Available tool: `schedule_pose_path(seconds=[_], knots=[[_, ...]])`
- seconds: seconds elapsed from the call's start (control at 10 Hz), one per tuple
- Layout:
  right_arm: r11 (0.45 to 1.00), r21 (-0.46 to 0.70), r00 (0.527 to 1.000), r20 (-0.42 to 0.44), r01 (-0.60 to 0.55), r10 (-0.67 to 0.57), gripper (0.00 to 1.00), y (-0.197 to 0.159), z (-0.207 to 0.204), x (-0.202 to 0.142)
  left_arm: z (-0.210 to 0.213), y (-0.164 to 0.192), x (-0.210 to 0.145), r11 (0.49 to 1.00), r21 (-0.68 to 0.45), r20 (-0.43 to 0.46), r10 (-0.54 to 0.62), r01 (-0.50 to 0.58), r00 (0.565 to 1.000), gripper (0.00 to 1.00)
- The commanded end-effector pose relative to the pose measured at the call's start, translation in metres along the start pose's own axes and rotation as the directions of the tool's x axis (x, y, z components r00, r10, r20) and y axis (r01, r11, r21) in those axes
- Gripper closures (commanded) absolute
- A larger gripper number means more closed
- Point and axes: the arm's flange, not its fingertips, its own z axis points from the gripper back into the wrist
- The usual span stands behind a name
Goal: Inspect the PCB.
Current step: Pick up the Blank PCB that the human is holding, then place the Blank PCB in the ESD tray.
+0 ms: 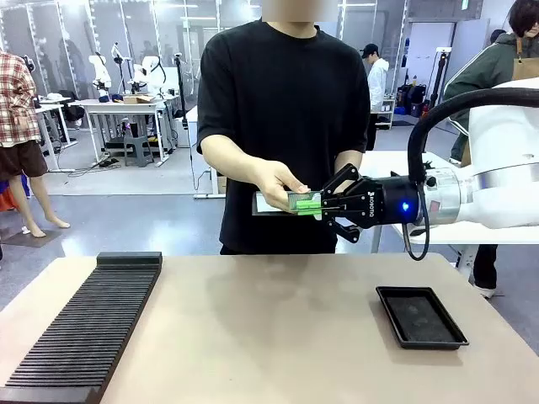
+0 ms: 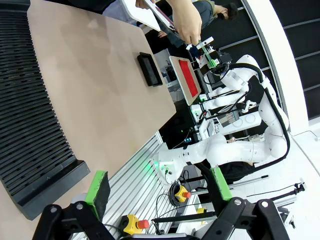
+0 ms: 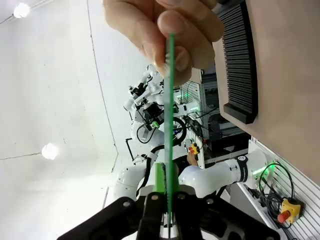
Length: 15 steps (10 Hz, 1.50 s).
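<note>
The PCB (image 1: 301, 203) is a thin green board held level above the table's far side. My right gripper (image 1: 318, 205) is shut on its near end, while the person's hand (image 1: 278, 181) pinches its far end. From the right wrist the PCB (image 3: 171, 125) is edge-on, a thin green line running up from my right gripper (image 3: 167, 202) into the person's fingers (image 3: 165, 30). My left gripper (image 2: 159, 185) hangs open over the table's near left corner with nothing between its green pads (image 2: 98, 187). Far off in that view, the right gripper (image 2: 209, 56) meets the person's hand (image 2: 187, 22).
A shallow black tray (image 1: 419, 316) lies on the table at the right. A long black slotted rack (image 1: 84, 324) runs along the left side. The person stands at the far edge with a grey clipboard (image 1: 263, 204) behind the board.
</note>
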Motion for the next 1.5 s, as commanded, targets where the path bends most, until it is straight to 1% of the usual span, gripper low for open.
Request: schedule_pose_path(seconds=[0.0,1.4], knots=[[1.000,-0.002,1.000,0.004,-0.004,0.004,1.00,0.0017,0.0002,0.0006,0.0020,-0.0030,0.0035,1.000,0.006,-0.010,0.012,-0.012,1.000,0.00],[1.000,-0.002,1.000,0.004,-0.004,0.004,1.00,0.0017,0.0002,0.0006,0.0020,-0.0030,0.0035,1.000,0.006,-0.010,0.012,-0.012,1.000,0.00]])
